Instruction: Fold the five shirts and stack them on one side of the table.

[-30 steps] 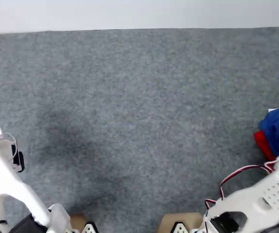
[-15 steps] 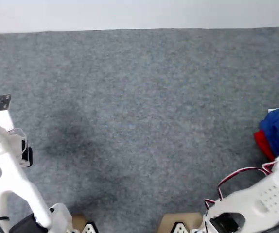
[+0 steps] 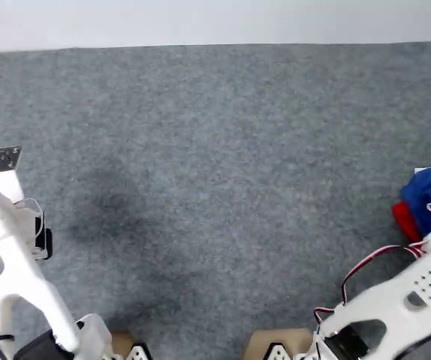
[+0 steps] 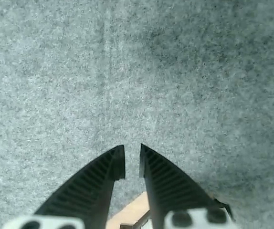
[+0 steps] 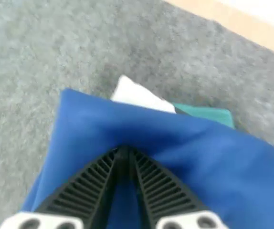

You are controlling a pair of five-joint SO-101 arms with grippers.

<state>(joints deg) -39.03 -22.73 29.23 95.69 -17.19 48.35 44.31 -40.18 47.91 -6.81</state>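
Mostly grey felt mat (image 3: 223, 150), spread across nearly the whole tabletop, with a pale wooden strip (image 3: 275, 343) of table showing at the mat's near edge.

Next in size, the left arm (image 3: 9, 255), white, standing over the mat's left edge. Then the right arm (image 3: 403, 300), white too, leaning over the mat's near right corner toward its right edge.

After those, the stack of shirts (image 3: 429, 206), lying on the mat at its right edge. On top, a blue shirt (image 5: 175, 143), folded, broad and a little rumpled, covering most of the pile. Under it, a red shirt (image 3: 405, 223), peeping out on the side toward the mat's middle. Also under the blue, a white shirt (image 5: 137, 95) and, just beside it, a teal shirt (image 5: 206, 115), each showing only a corner past the blue one's edge.

Smaller still, the left gripper (image 4: 132, 160), hanging above bare mat near its left edge, black ribbed jaws a narrow gap apart, holding nothing. Likewise the right gripper (image 5: 122, 151), down on the blue shirt, jaws pressed together at the tips. Cannot tell whether any cloth is caught between them.

Last, thin red and white wires (image 3: 373, 266), looping off the right arm above the mat, near the stack.
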